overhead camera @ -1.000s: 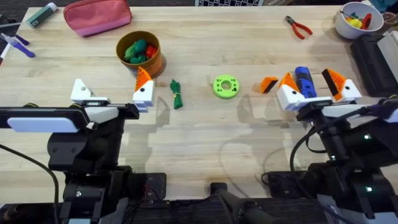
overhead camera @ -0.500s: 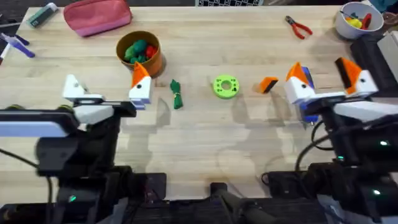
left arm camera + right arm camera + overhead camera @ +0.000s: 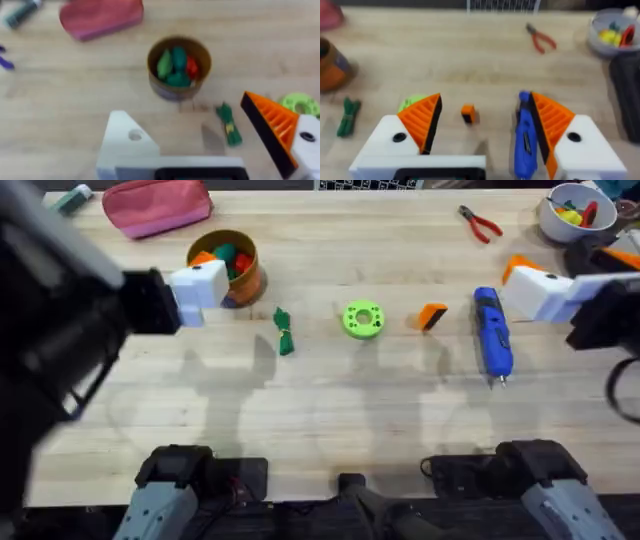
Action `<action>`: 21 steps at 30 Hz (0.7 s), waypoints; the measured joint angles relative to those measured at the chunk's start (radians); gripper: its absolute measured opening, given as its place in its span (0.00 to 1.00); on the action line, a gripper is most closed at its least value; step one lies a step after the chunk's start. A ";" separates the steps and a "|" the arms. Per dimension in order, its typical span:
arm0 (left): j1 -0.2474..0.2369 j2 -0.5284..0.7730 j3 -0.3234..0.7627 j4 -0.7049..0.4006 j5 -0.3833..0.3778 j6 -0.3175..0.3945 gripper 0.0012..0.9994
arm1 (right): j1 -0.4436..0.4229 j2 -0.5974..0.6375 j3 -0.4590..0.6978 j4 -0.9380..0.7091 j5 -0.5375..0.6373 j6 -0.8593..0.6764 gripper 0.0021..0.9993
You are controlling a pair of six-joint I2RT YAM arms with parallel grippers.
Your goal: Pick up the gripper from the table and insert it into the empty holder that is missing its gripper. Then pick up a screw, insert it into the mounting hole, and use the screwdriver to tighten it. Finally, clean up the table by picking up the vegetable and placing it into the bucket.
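The small orange gripper (image 3: 431, 316) lies on the table between the lime ring and the blue screwdriver (image 3: 492, 332). The slim dark-green vegetable (image 3: 285, 332) lies right of the orange-brown bucket (image 3: 225, 265), which holds green and red toy vegetables. My left gripper (image 3: 182, 107) hangs open above the bucket area. One finger is the bare white holder (image 3: 127, 142); the other carries an orange pad (image 3: 272, 130). My right gripper (image 3: 485, 97) is open over the table, with an orange pad on each finger. The gripper (image 3: 467, 112) lies between them and the screwdriver (image 3: 524, 140) is beside one.
A lime-green ring (image 3: 362, 319) sits mid-table. Red-handled pliers (image 3: 480, 223) and a white bowl (image 3: 572, 210) are at the back right. At the back left is a pink pouch (image 3: 157, 205). The left arm (image 3: 60, 320) looms large and dark on the left.
Both arms have risen and swung outward. The right gripper left the spot over the screwdriver, which now lies uncovered. The left gripper moved back toward the bucket.
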 joint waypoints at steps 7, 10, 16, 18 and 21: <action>0.000 0.303 0.220 -0.244 0.000 -0.004 0.99 | 0.000 0.346 0.294 -0.350 0.000 0.000 0.99; 0.000 0.402 0.288 -0.323 0.000 -0.019 0.99 | 0.000 0.439 0.352 -0.421 0.000 0.000 0.99; 0.000 0.523 0.325 -0.350 0.000 -0.036 0.99 | 0.000 0.547 0.366 -0.466 0.000 0.000 0.99; 0.000 0.550 0.325 -0.354 0.000 -0.039 0.99 | 0.000 0.573 0.366 -0.473 -0.003 0.003 0.99; -0.007 0.577 0.325 -0.359 -0.003 -0.052 0.99 | 0.000 0.608 0.366 -0.484 -0.003 0.004 0.99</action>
